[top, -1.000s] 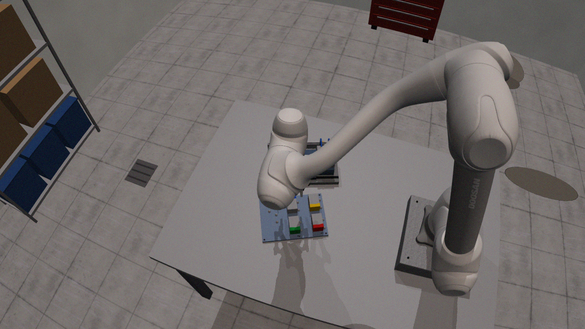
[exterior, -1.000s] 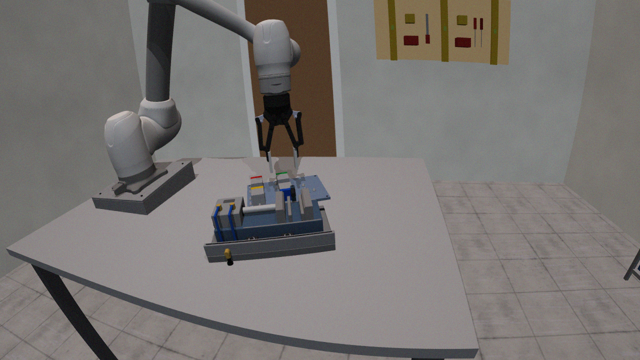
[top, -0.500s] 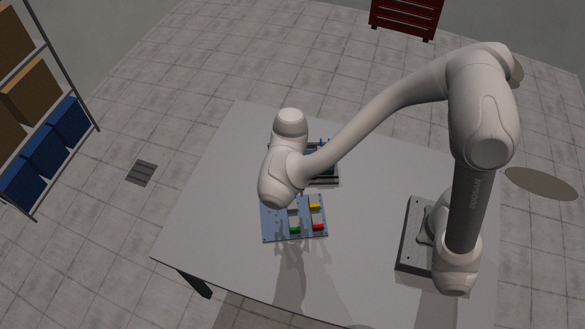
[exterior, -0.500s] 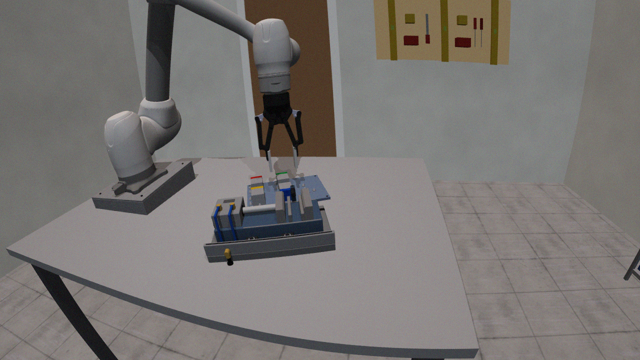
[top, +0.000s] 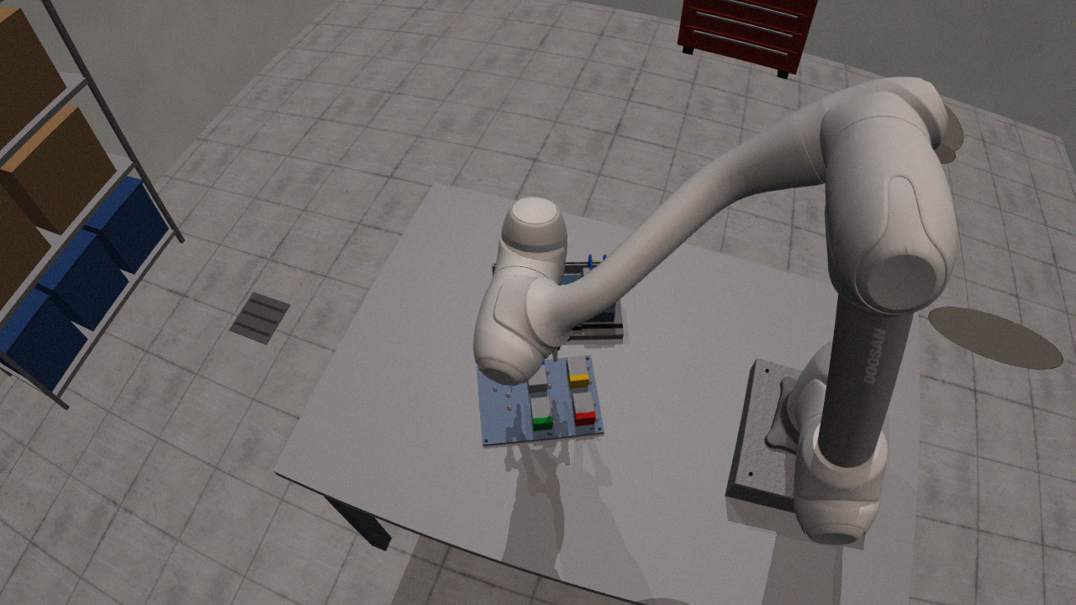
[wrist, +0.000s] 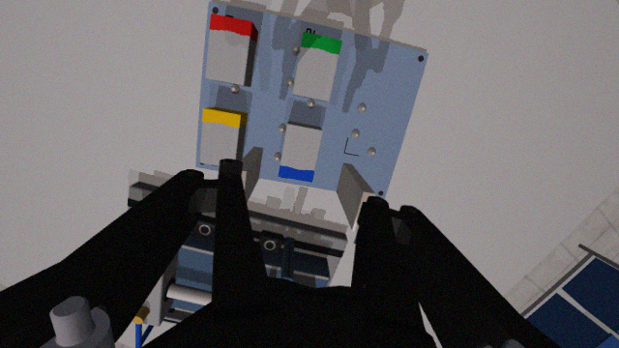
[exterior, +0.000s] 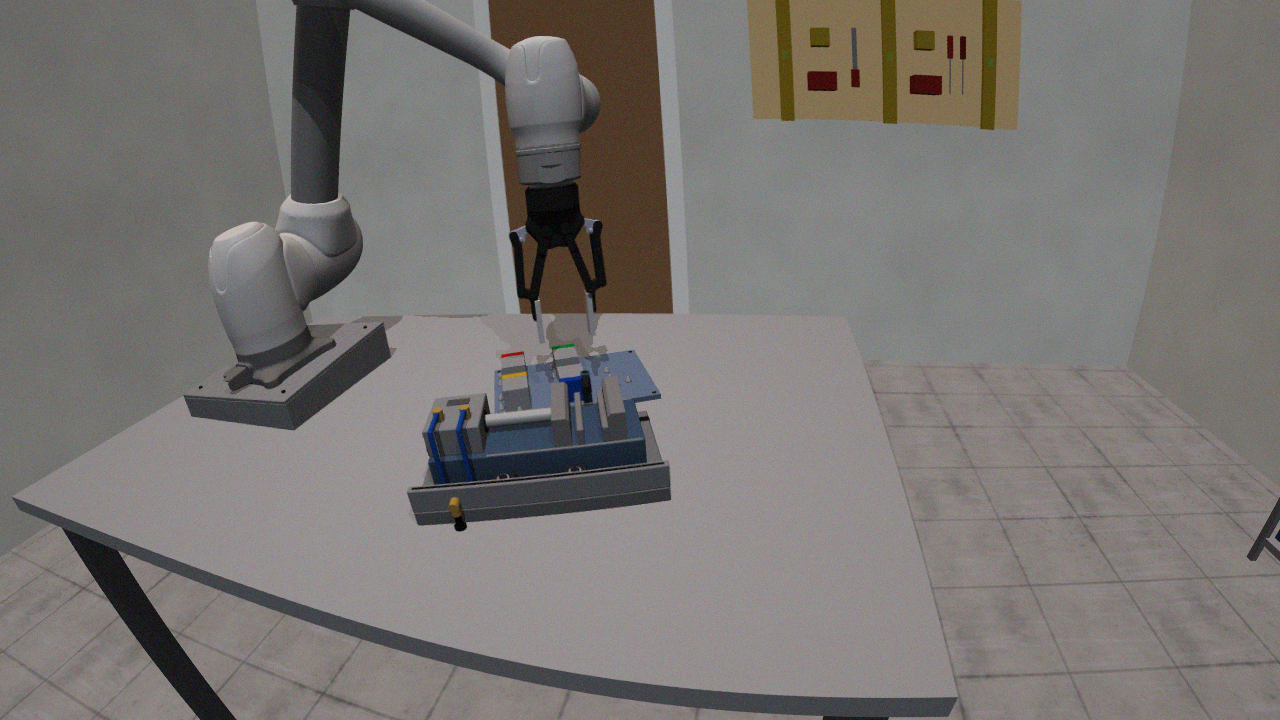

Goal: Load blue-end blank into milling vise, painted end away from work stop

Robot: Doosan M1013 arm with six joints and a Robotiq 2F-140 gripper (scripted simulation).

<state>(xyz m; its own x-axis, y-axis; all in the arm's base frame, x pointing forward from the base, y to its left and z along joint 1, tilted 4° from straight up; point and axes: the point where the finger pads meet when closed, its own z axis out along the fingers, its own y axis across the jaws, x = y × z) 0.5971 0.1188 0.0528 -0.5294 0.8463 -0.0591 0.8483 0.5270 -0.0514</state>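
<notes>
A grey tiled floor [top: 248, 421] [exterior: 1056, 537] surrounds one pale table [top: 376, 421] [exterior: 760, 555]; a single brown door [exterior: 617, 134] and one tool board [exterior: 841, 89] are at the wall behind. On the table, the one blank with the blue end [wrist: 301, 147] lies on the infeed plate [top: 494, 436] [exterior: 640, 371] [wrist: 397, 92], its blue end towards the milling vise [exterior: 537, 447]. Three other blanks share the plate, making four: one with a green end [top: 541, 412] [exterior: 566, 362] [wrist: 316, 72], one with a yellow end [top: 577, 370] [exterior: 514, 391] [wrist: 221, 137] and one with a red end [top: 584, 407] [wrist: 228, 55]. The one gripper [exterior: 565, 331] [wrist: 301, 170] hangs above the table, its two fingers parted with nothing between them, partly open and holding no blank. Beside the plate, the one vise has two upright jaws, a round white shaft and one end block with two blue hoses [exterior: 449, 447]. Farther out stands the single arm [top: 865, 376] [exterior: 317, 116] on one grey base [top: 752, 421] [exterior: 246, 411]. On the floor away from the table are one red cabinet [top: 745, 34] and one shelf rack [top: 113, 113] with three blue bins [top: 84, 278].
</notes>
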